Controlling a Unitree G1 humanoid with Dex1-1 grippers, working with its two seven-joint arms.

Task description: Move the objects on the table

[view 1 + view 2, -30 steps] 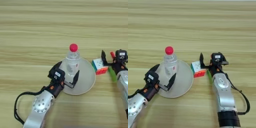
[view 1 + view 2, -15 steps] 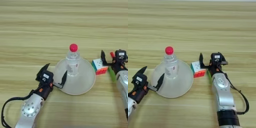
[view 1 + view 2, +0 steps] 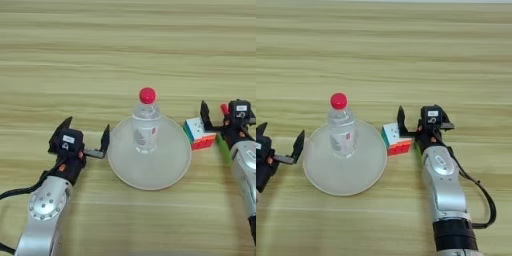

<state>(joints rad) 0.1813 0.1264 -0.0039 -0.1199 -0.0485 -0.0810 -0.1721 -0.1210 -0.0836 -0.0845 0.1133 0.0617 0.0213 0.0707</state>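
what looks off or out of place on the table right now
Nothing stands out. The bottle stands upright on the white plate, cap on, nothing spilled. The puzzle cube sits flat on the table beside the plate's right rim. Left gripper and right gripper are open, holding nothing.

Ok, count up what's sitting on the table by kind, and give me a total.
Bottles: 1, clear with a red cap, upright on the plate
Plates: 1, round white
Puzzle cubes: 1, beside the plate
Partly hidden items: at least 1, green and red, under the right gripper
Total: at least 4
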